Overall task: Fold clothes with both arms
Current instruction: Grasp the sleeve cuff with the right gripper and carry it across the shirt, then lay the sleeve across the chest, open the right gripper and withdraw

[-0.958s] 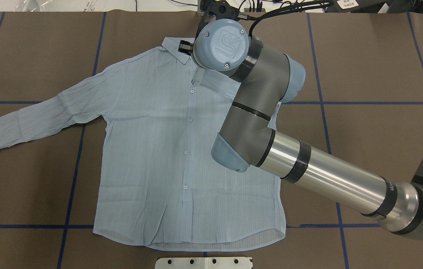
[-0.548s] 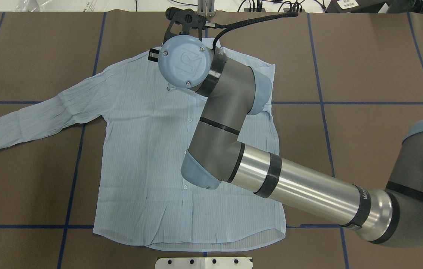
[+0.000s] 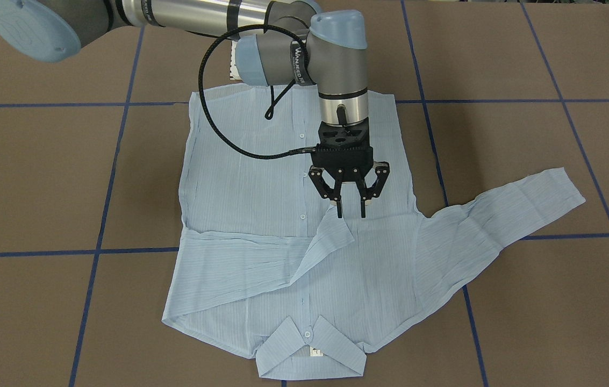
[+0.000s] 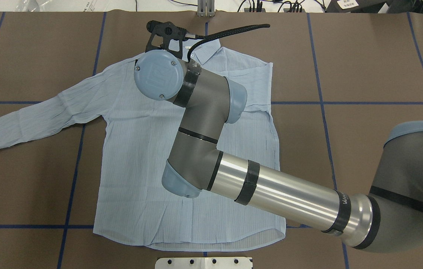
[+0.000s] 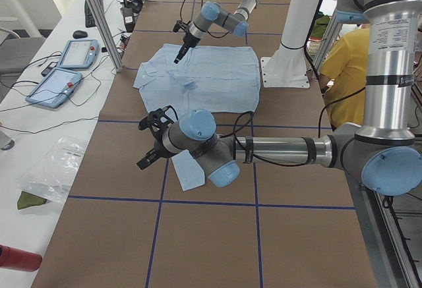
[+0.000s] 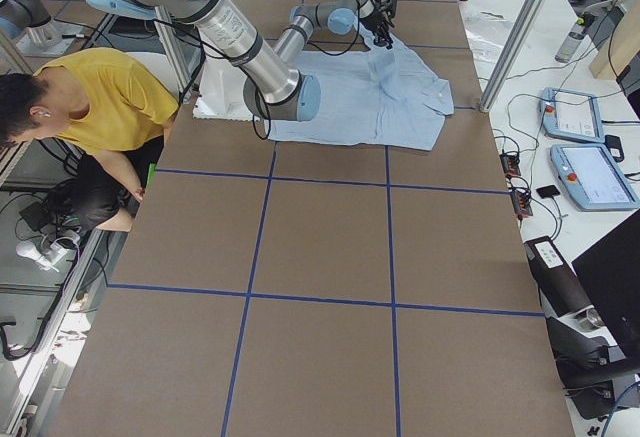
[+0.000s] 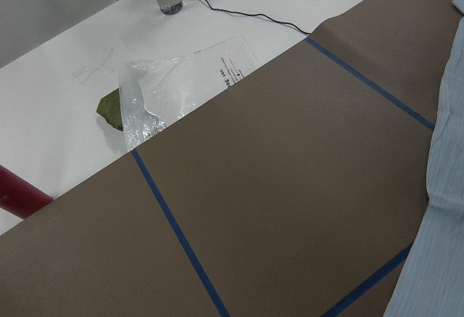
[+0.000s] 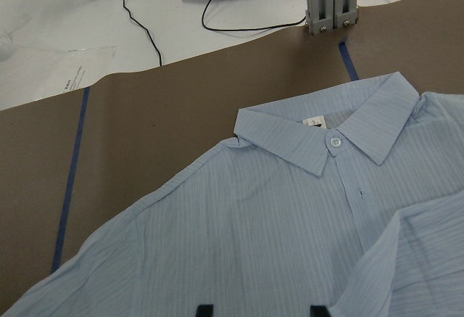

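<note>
While the right arm [image 4: 271,194] screens the shirt [image 4: 136,168], tablets [image 6: 572,115] sit aside.

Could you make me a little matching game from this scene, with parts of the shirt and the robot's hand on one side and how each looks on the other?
1. collar
2. sleeve on the robot's left
3. sleeve on the robot's right
4. right hand

a. open, empty, over the shirt
b. folded across the shirt's front
c. buttoned, white label showing
d. stretched out flat on the table

Pairs: 1-c, 2-d, 3-b, 4-a.
</note>
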Action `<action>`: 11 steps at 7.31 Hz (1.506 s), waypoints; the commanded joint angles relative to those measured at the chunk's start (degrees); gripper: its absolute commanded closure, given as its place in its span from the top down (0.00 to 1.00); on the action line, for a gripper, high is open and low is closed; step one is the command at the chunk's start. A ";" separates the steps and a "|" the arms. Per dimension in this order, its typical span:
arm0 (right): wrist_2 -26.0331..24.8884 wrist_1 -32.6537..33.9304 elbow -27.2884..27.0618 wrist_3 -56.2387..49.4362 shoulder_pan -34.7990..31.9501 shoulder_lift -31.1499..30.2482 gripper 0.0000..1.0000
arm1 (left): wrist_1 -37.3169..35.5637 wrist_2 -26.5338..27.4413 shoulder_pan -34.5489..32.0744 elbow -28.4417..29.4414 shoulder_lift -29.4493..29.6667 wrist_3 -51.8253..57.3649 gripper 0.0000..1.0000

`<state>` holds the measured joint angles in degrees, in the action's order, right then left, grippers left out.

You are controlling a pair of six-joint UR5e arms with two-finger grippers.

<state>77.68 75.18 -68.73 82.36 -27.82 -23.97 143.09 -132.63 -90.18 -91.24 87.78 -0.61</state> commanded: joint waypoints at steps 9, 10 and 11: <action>39.18 11.13 -27.00 -30.33 -30.40 -30.35 1.00 | 9.56 -2.20 12.03 1.76 -0.50 -10.78 1.00; 43.31 10.35 -30.81 -38.07 -34.19 -37.83 1.00 | 11.49 0.50 13.17 3.51 -1.72 -11.16 1.00; 45.79 9.91 -33.90 -45.55 -37.71 -44.61 1.00 | 14.65 4.53 14.92 4.57 -3.91 -14.21 1.00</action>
<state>119.59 85.62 -97.76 46.44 -60.89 -59.51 154.51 -132.00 -77.26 -88.08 85.93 -11.98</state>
